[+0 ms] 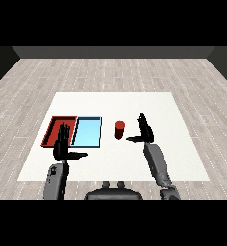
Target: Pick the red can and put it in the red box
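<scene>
Fingers of both hands are straight and hold nothing: the right hand [145, 130] stands near the can, the left hand [63, 142] over the near edge of the red tray [51, 129]. On the white table [134, 103], the red can [119, 129] stands upright between the light blue tray [87, 131] and the right hand. Grasping, carrying and placing all remain to be done.

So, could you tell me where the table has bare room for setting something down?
Bare table lies beyond the red tray, light blue tray and red can, and right of the right hand. It is crowded between the blue tray and that hand.
</scene>
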Action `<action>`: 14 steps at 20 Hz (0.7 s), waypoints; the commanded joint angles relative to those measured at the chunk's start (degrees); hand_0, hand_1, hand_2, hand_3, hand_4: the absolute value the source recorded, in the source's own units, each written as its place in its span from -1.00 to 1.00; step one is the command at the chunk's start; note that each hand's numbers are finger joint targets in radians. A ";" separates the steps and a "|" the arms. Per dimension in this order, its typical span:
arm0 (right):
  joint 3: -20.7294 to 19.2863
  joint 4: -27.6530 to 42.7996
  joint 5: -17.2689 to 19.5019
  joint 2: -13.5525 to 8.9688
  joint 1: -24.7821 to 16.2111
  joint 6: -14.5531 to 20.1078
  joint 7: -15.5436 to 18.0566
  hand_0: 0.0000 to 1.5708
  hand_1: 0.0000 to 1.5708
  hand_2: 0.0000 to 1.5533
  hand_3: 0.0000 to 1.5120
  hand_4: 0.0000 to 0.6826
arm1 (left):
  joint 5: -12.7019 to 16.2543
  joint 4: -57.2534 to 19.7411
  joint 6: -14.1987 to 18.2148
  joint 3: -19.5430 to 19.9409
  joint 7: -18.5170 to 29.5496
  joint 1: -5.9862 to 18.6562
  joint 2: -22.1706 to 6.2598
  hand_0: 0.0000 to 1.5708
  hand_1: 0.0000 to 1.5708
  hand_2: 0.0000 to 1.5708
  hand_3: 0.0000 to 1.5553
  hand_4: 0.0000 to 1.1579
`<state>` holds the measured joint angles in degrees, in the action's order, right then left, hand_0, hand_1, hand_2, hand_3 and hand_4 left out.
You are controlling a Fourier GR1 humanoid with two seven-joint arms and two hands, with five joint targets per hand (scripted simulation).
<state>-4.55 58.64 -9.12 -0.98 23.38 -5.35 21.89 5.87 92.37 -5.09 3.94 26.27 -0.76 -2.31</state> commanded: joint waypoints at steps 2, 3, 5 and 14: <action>1.03 0.01 -1.00 0.80 -0.21 1.24 -0.63 -1.00 -1.00 -1.00 -1.00 -1.00 | 0.16 -3.04 -0.26 0.18 0.71 2.20 -0.08 -1.00 -1.00 -1.00 -1.00 -1.00; 0.63 -11.78 -2.08 0.94 3.61 0.04 7.14 -1.00 -1.00 -1.00 -1.00 -1.00 | -1.53 -1.38 3.12 -0.74 -1.65 4.07 1.42 -1.00 -1.00 -1.00 -1.00 -1.00; 1.96 -9.92 -2.96 0.96 4.96 1.65 4.85 -1.00 -1.00 -1.00 -1.00 -1.00 | 1.09 -0.81 -1.52 0.33 1.59 -1.35 -0.33 -1.00 -1.00 -1.00 -1.00 -1.00; 4.81 -19.60 -8.42 0.97 8.71 2.38 9.93 -1.00 -1.00 -1.00 -1.00 -1.00 | -1.14 1.91 0.31 -2.14 1.13 -3.10 1.20 -1.00 -1.00 -1.00 -1.00 -1.00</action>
<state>1.77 46.03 -17.09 -0.04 28.86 -1.41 28.26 5.74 93.63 -4.64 2.89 25.59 -1.22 -1.67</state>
